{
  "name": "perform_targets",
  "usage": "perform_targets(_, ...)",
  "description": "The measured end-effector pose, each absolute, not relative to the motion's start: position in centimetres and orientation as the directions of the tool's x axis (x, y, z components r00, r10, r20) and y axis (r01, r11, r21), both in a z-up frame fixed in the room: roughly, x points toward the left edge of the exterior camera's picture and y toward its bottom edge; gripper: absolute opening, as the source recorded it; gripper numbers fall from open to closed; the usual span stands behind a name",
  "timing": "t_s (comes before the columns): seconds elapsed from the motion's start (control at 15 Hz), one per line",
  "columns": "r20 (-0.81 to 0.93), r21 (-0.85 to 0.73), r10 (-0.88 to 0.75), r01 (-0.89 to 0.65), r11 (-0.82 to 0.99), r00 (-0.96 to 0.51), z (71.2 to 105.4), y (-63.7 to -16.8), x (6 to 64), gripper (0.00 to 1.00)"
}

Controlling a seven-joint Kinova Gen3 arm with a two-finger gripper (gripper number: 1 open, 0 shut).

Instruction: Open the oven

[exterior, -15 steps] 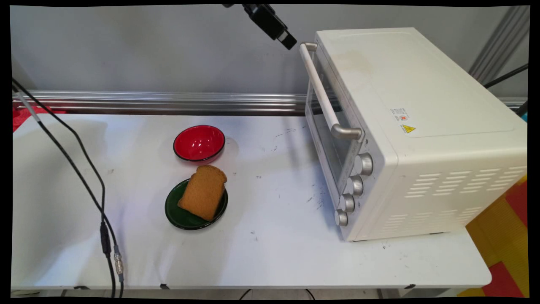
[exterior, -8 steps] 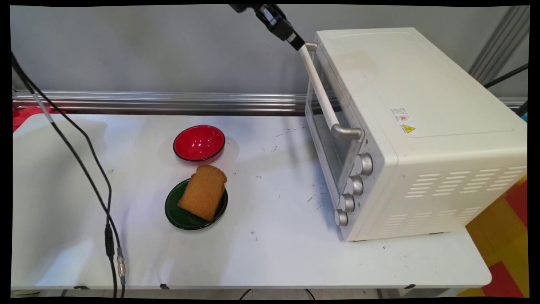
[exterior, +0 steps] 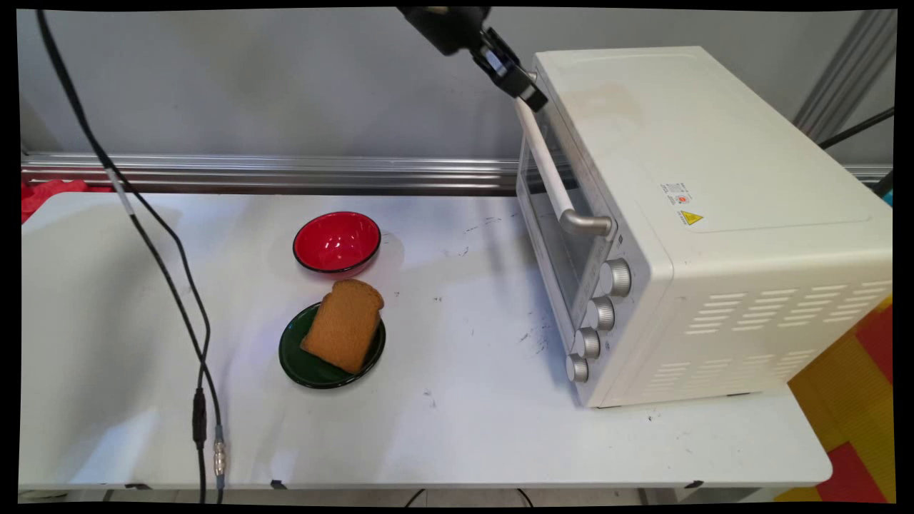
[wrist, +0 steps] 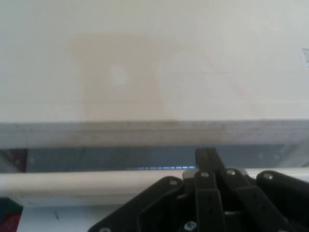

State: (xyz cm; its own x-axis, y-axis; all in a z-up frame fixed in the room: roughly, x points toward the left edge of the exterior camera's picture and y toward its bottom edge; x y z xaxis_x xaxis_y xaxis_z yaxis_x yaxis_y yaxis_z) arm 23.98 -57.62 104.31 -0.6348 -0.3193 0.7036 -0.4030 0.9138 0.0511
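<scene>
The black end effector reaches down from the top edge and meets the far end of the oven handle, right at the upper front edge of the toaster oven. In the hand view its black linkage rises in front of the pale round bar of the handle, with the dark glass door just beyond and the oven's flat cream top filling the rest; the end effector is shut, not clenched on the bar. The oven is a boxy, matte off-white metal body with louvred vents on its side, a small yellow warning label on top and four ribbed silver knobs in a column well below the end effector. The handle is a smooth white cylinder with brushed metal elbows. Far below and to the left of the end effector on the white table sits a glossy red bowl, round with a dark rim, and nearer the camera a shallow dark green plate bearing a brown, coarse-textured slice of bread lying tilted across it. Black cables hang at the left.
</scene>
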Motion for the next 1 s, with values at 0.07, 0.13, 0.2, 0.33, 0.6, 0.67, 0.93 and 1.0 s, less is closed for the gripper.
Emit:
perform_targets(0.07,0.706,0.048,-0.315,-0.401,0.915,-0.635,103.6,-58.2,23.5,0.0)
perform_targets(0.13,0.706,0.046,-0.313,-0.4,0.915,-0.635,103.2,-58.6,23.1,0.0)
perform_targets(0.2,0.707,0.044,-0.311,-0.4,0.916,-0.635,102.7,-58.9,22.8,0.0)
perform_targets(0.33,0.707,0.042,-0.308,-0.396,0.917,-0.637,101.7,-59.5,22.3,0.0)
perform_targets(0.6,0.703,0.038,-0.301,-0.389,0.921,-0.645,100.2,-60.2,21.6,0.0)
perform_targets(0.67,0.701,0.037,-0.3,-0.387,0.921,-0.647,99.8,-60.3,21.5,0.0)
perform_targets(0.93,0.699,0.033,-0.294,-0.382,0.924,-0.652,98.5,-60.6,21.1,0.0)
perform_targets(1.0,0.698,0.032,-0.293,-0.381,0.924,-0.653,98.2,-60.7,21.1,0.0)
